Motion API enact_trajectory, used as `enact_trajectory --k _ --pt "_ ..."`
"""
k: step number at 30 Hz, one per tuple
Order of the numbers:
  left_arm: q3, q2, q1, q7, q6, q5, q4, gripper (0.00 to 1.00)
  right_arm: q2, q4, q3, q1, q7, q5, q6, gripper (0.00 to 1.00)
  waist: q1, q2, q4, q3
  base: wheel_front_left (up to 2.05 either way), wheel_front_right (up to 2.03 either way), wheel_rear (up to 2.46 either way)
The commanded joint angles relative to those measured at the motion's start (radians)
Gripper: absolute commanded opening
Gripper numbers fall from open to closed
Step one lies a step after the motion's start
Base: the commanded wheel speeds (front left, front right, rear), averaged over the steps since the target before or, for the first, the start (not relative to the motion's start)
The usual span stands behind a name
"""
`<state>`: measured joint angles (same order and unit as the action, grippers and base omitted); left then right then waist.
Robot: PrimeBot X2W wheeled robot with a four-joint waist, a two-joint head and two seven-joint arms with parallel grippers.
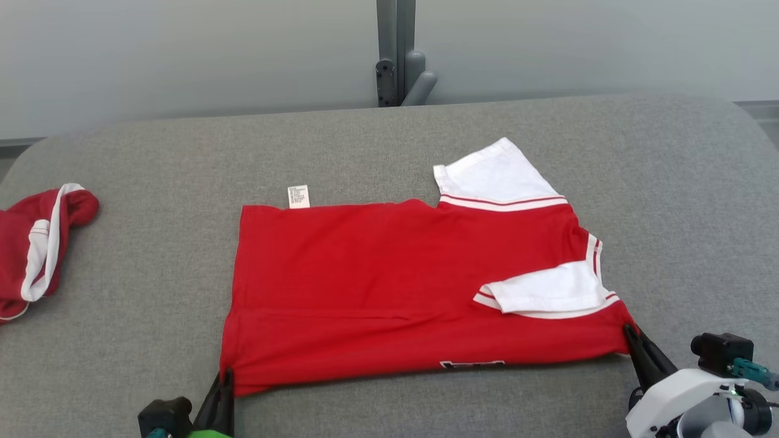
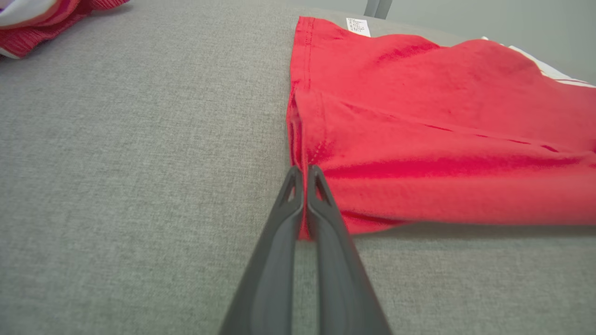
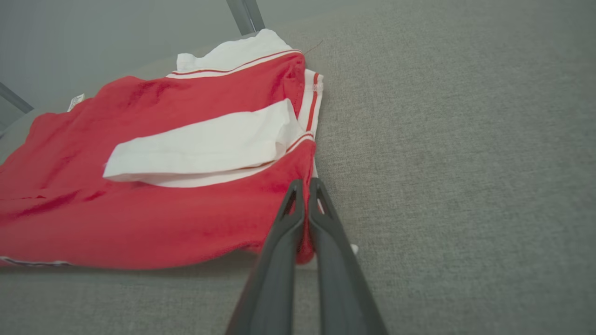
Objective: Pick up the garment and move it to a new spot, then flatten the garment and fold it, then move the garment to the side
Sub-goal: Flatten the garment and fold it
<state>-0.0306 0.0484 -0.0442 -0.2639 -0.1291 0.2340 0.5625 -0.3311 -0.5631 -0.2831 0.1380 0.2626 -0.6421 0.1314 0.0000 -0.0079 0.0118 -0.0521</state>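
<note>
Head view: both jaws pinching near corners of the red-and-white cotton T-shirt point(image 1: 365, 274), looks mid-fold; next, open both.

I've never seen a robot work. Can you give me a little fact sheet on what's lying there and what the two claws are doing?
Surface: grey fabric surface
Main item: red shirt with white sleeves, lying flat, one sleeve folded over it
Left gripper: shut on the shirt's near left corner
Right gripper: shut on the shirt's near right corner
Also there: second red-and-white garment, bunched at the left edge
</note>
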Motion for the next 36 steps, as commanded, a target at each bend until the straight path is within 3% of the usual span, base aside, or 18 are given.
enact_trajectory --k 1,18,19,20,21,27,32,36 --pt "0.004 0.004 0.028 0.000 -0.002 -0.003 0.008 0.00 -0.013 -0.005 -0.001 -0.030 0.003 -0.011 -0.001 0.00 0.0000 0.0079 0.002 0.044 0.00 0.00 0.00" --pt "-0.016 0.005 0.141 0.000 0.000 0.004 0.037 0.00 -0.033 0.034 -0.001 -0.180 0.003 -0.034 -0.002 0.00 0.0000 0.0079 0.001 0.112 0.00 0.00 0.00" --pt "-0.022 0.005 0.143 0.000 0.000 0.003 0.037 0.16 -0.031 0.031 -0.003 -0.182 0.003 -0.031 -0.002 0.00 0.0000 0.0079 0.002 0.111 0.00 0.00 0.00" --pt "-0.028 0.005 0.144 0.000 0.000 0.001 0.037 0.93 -0.032 0.025 -0.003 -0.184 0.003 -0.024 -0.002 0.49 0.0000 0.0079 0.002 0.109 0.00 0.00 0.00" --pt "-0.030 0.005 0.146 0.000 0.000 0.008 0.037 1.00 -0.031 0.019 -0.004 -0.184 0.003 -0.019 -0.002 1.00 0.0000 0.0079 0.003 0.108 0.00 0.00 0.00" --pt "-0.004 0.004 0.148 0.000 0.022 -0.017 0.001 1.00 -0.032 0.002 0.094 -0.175 0.003 0.067 -0.002 1.00 0.0000 0.0079 0.007 0.101 0.00 0.00 0.00" --pt "0.027 0.004 0.159 0.000 0.047 -0.064 -0.064 1.00 0.020 0.063 0.207 -0.173 0.003 0.175 -0.001 1.00 0.0000 0.0079 0.008 0.102 0.00 0.00 0.00" --pt "0.024 0.004 0.157 0.000 0.055 -0.077 -0.119 1.00 0.067 0.140 0.213 -0.174 0.003 0.228 -0.001 1.00 0.0000 0.0079 0.010 0.099 0.00 0.00 0.00"
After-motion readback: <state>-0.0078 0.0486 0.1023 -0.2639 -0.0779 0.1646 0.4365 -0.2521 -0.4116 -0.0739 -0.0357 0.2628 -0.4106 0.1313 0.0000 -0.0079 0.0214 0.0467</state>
